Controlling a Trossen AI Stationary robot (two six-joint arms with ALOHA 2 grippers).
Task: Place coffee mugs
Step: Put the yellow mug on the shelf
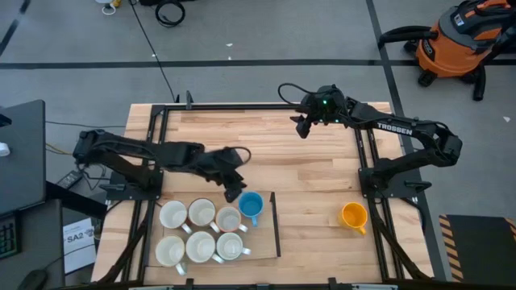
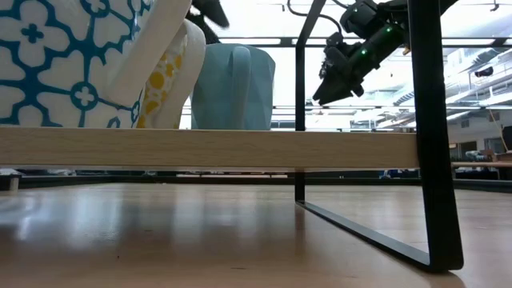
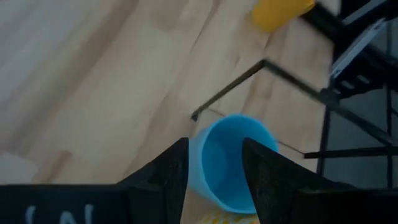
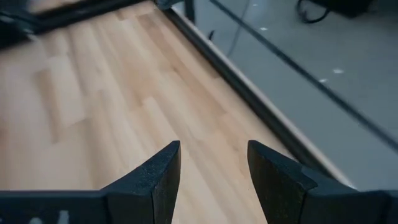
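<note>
The blue mug [image 1: 251, 206] stands upright at the far right of a wooden tray [image 1: 266, 251], beside several white mugs [image 1: 201, 213]. In the low view it shows pale blue [image 2: 232, 86] next to patterned mugs. My left gripper [image 1: 235, 193] hangs open just above the blue mug's far left rim. In the left wrist view the gripper [image 3: 214, 146] frames the mug's mouth [image 3: 227, 165], and I see no touch. The orange-yellow mug [image 1: 353, 215] stands alone on the table's right side. My right gripper [image 1: 301, 129] is open, raised over the table's far edge.
A thin black frame [image 1: 276, 225] runs along the tray's right edge and rises as a post [image 2: 300, 104]. Bare wood lies between the tray and the orange-yellow mug [image 3: 280, 12]. The arms' black base rails [image 1: 367, 161] border the table on both sides.
</note>
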